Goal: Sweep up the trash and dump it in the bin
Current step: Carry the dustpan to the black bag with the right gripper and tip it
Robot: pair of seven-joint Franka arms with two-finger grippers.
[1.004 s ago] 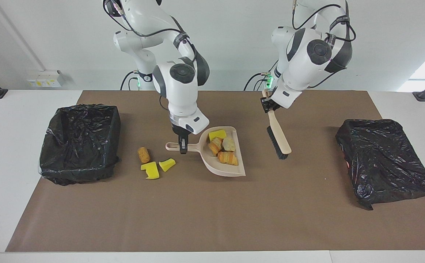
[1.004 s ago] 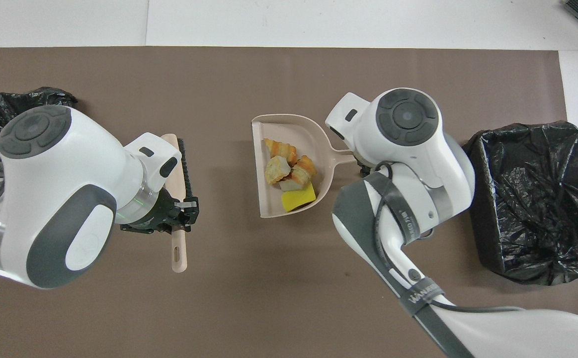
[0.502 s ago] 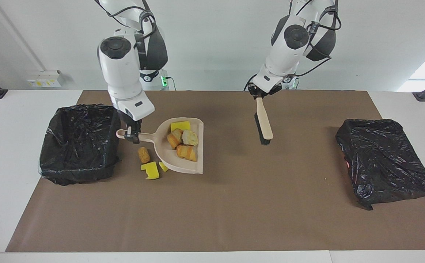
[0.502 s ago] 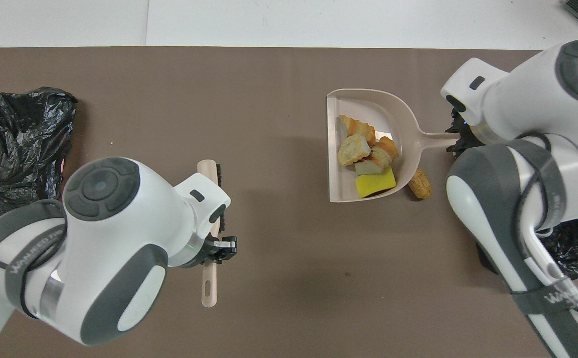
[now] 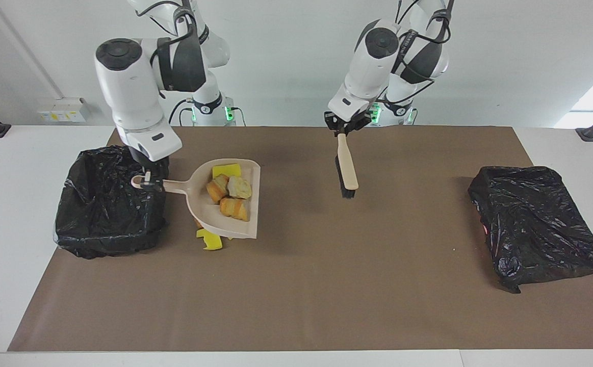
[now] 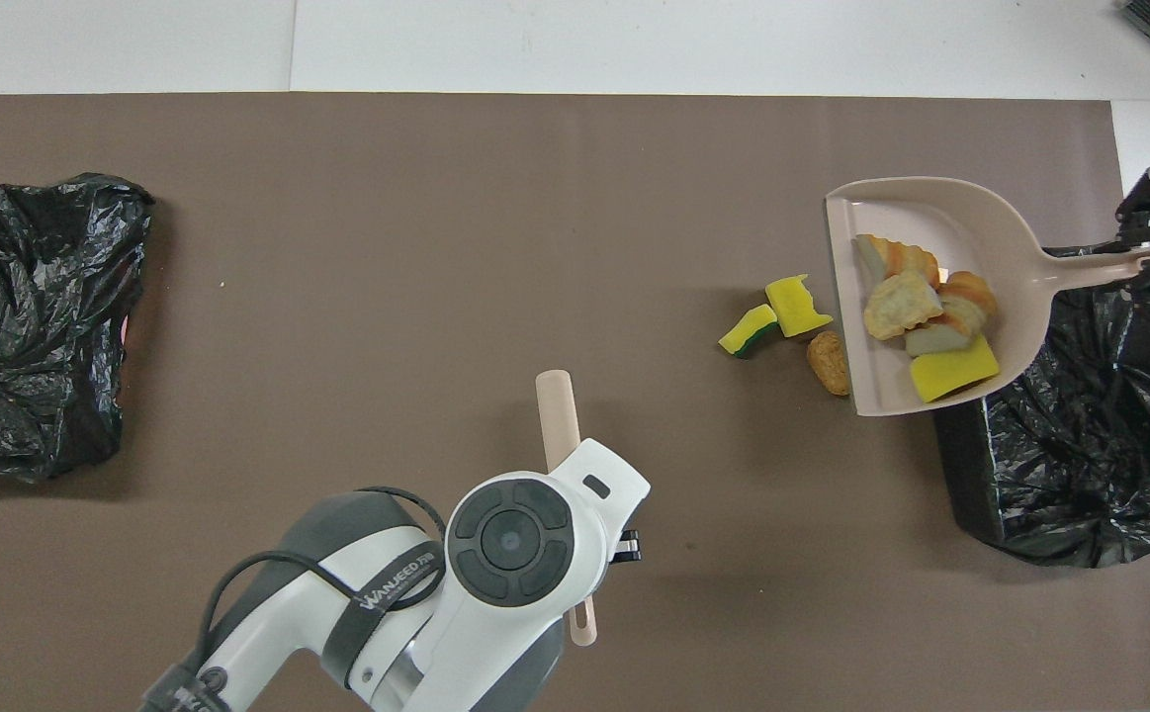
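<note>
Holding the dustpan by its thin handle, middle left of the facing view, the right hand carries four light, soft scraps. Three scraps lie on the surface. The left hand grips the brush.

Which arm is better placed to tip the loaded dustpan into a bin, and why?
Right: the right gripper already holds the dustpan by its handle at the open bin. The left gripper holds the brush.
</note>
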